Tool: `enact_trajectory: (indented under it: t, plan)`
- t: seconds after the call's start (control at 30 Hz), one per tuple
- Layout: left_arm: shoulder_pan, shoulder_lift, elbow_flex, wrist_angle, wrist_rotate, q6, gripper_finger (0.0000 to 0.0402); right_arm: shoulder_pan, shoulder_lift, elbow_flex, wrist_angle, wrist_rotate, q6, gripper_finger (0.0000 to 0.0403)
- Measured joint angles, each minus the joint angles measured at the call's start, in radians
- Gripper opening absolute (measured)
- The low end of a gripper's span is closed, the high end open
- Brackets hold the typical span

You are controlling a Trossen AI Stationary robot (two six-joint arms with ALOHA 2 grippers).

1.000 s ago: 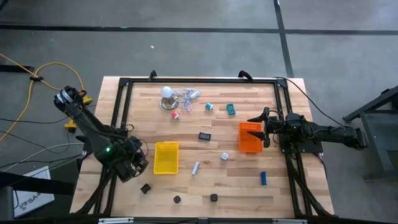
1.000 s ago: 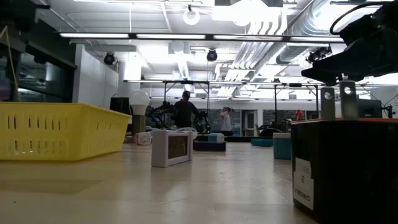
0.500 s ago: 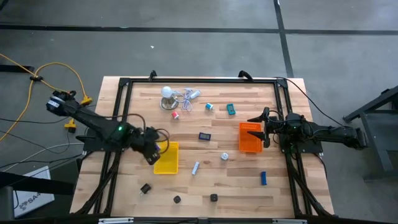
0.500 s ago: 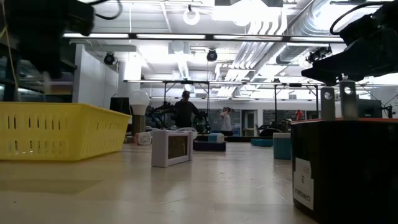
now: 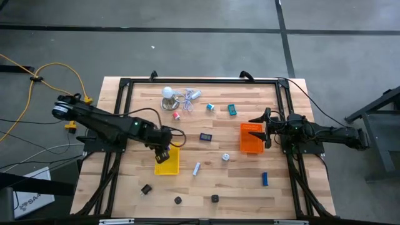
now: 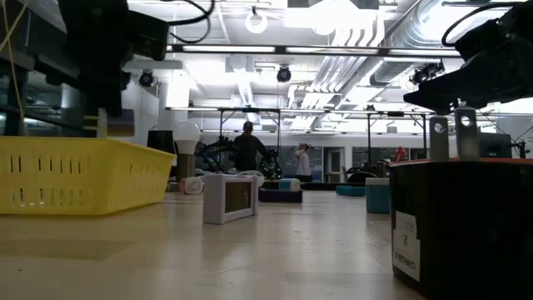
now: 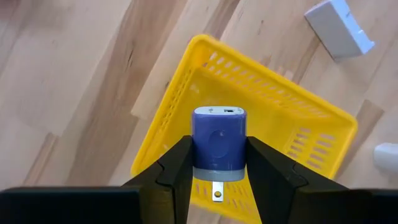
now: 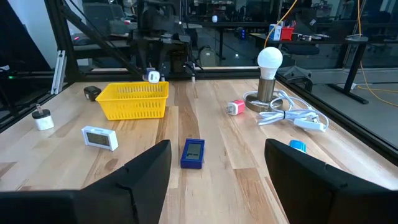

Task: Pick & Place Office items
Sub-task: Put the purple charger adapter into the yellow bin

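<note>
My left gripper (image 5: 164, 152) hangs over the yellow tray (image 5: 167, 164), shut on a small blue plug block (image 7: 217, 142). The same gripper shows far off in the right wrist view (image 8: 153, 76) above the tray (image 8: 134, 99). My right gripper (image 5: 267, 128) waits open at the table's right side, beside the orange tray (image 5: 251, 139). Other office items lie flat on the wood: a red piece (image 5: 177, 115), a teal roll (image 5: 210, 107), a teal block (image 5: 232, 110), a dark blue block (image 5: 205, 136) and a white block (image 5: 196, 168). My left gripper pinches the blue plug block by its two opposite sides (image 7: 198, 146) between its two fingers (image 7: 177, 171). The fingers come from above, pointing steeply down. The block is lifted clear above the yellow tray's inside, with a metal prong (image 7: 216, 190) showing at its end nearer the wrist.
A white bulb lamp (image 5: 167, 94) with a pale cord (image 5: 187, 99) stands at the far edge. A white cube (image 5: 225, 157), a blue block (image 5: 265, 179) and black pieces (image 5: 145, 189) (image 5: 178, 200) (image 5: 215, 199) lie toward the near edge. A black frame borders the table.
My left gripper has swung from beside the yellow tray's left side toward the table's right edge and a little toward the far edge, rolling about its own axis. It stays shut and now hangs over the tray. The right arm has kept still.
</note>
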Motion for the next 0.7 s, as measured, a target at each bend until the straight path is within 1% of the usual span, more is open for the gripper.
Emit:
enact_trajectory:
  t: [0.17,0.43,0.7]
  plan:
    - [0.000,0.084,0.019,0.000,0.000,0.055,0.0123,0.000,0.000,0.000,0.000,0.000,0.000,0.0248]
    - [0.000,0.176,0.020,0.037,-0.001,0.069,0.0123,0.000,0.000,0.000,0.000,0.000,0.000,0.0248]
    - [-0.001,0.233,0.020,0.098,-0.004,0.101,0.0124,0.000,0.000,0.000,0.000,0.000,0.000,0.0248]
